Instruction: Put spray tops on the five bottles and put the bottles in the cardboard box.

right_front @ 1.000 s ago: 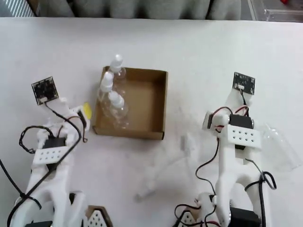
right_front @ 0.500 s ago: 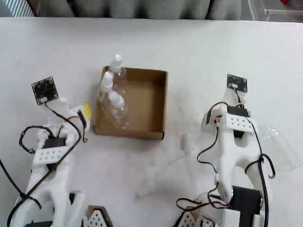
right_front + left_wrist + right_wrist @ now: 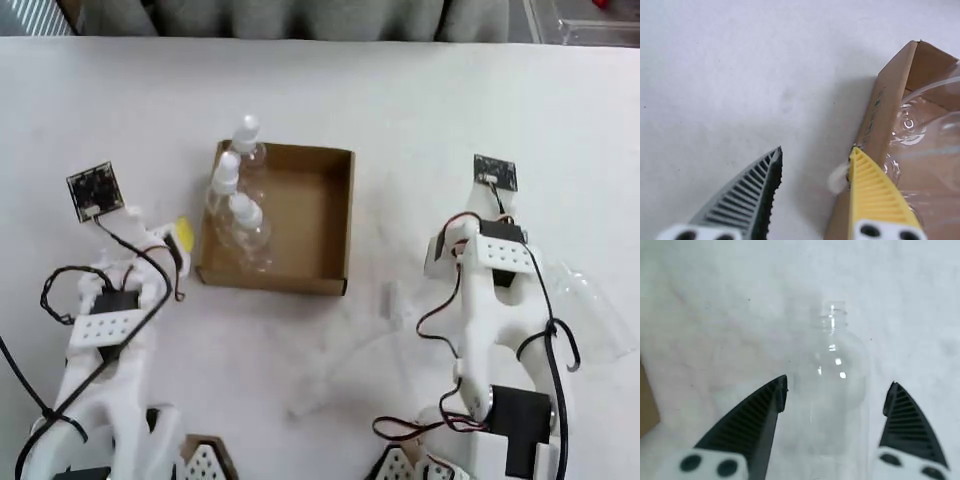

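The cardboard box [image 3: 300, 215] lies mid-table with three clear bottles [image 3: 240, 215] in its left side, each with a white spray top. My left gripper [image 3: 816, 150] is open beside the box's outer left wall [image 3: 885, 110], its yellow finger [image 3: 183, 234] close to the cardboard. My right gripper [image 3: 836, 384] is open, its black fingers on either side of a clear topless bottle [image 3: 837, 365] that lies on the table with its neck pointing away. Another clear bottle [image 3: 592, 312] lies to the right of the right arm. A loose spray top [image 3: 300, 410] with its tube rests near the front.
A faint clear piece [image 3: 397, 300] lies between the box and the right arm. A brown box corner [image 3: 647, 407] shows at the right wrist view's edge. The white table [image 3: 420, 100] stretches open behind the box. Cables hang around both arms.
The right arm has swung slightly left and stretched forward; its camera board has shifted left. The left arm and the box have not moved.
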